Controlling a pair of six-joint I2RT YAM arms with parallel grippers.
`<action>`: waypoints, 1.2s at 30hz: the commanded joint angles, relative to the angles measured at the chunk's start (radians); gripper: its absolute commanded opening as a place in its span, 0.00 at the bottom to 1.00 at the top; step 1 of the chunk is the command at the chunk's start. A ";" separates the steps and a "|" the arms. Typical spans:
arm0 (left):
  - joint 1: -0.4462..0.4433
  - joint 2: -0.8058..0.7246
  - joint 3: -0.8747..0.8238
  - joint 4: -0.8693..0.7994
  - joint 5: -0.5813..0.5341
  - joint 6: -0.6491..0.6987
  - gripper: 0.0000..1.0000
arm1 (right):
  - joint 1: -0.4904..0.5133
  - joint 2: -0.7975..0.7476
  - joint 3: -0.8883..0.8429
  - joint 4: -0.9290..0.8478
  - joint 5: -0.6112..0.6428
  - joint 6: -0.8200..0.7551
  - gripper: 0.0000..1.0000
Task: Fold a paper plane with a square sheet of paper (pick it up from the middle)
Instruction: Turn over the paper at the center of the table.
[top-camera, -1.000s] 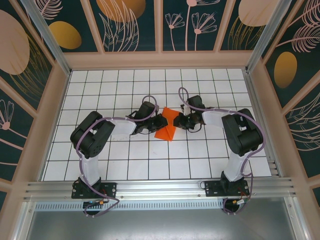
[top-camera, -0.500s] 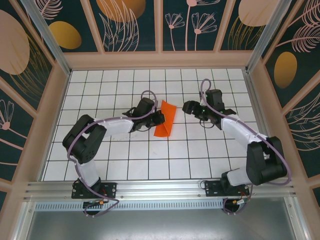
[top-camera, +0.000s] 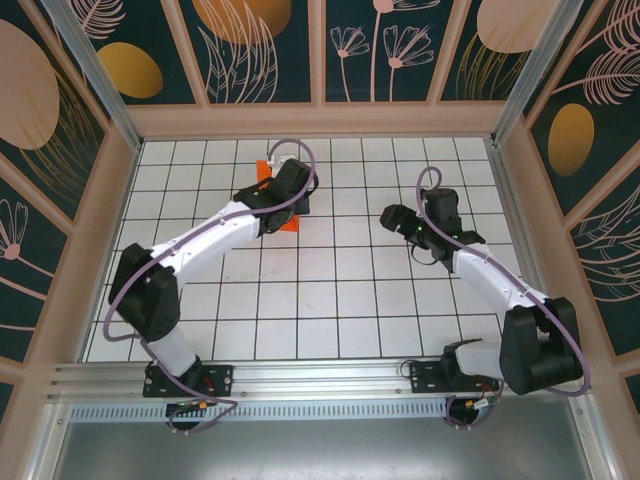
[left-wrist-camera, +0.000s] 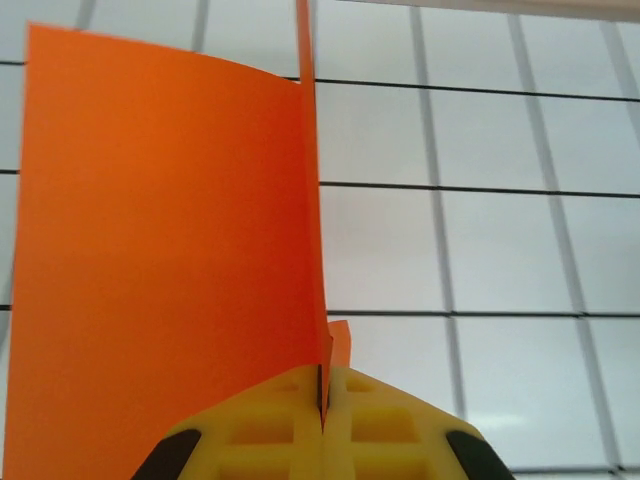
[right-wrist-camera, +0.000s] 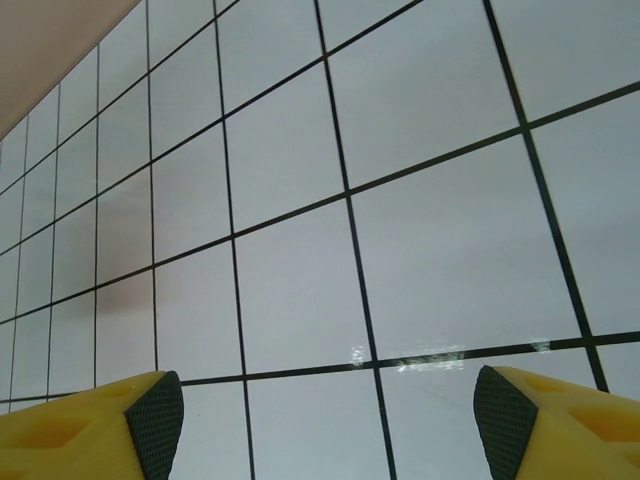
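The left gripper (left-wrist-camera: 322, 412) is pinching the paper (left-wrist-camera: 160, 260) tightly. Its yellow fingers (left-wrist-camera: 260, 435) are pressing together, with only a thin orange edge between them. In the left wrist view the paper is standing on edge and running forward from the fingers. One big flat flap is spreading to the left of the fold line, and a small orange corner is sticking out just to the right of the grip. I cannot tell if the paper is touching the table (left-wrist-camera: 500, 250) or hanging above it.

In the top view the left arm is reaching far out toward the back left part of the table. There the paper is showing as small orange bits on the far side and on the near side of the black wrist.

The right gripper (right-wrist-camera: 325, 410) is standing wide, holding nothing. Between its two yellow fingers, white tiles and black grid lines are showing. In the top view it is staying right of the centre, well apart from the paper, and is pointing to the left.
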 joint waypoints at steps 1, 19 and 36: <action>-0.020 0.127 0.076 -0.222 -0.267 0.026 0.03 | -0.017 -0.026 -0.020 -0.019 0.041 0.018 0.79; -0.111 0.546 0.288 -0.239 -0.264 0.021 0.03 | -0.124 -0.001 -0.044 -0.067 0.056 0.081 0.79; -0.112 0.278 0.121 0.099 0.215 0.063 0.69 | -0.140 0.037 -0.009 -0.050 -0.055 0.063 0.78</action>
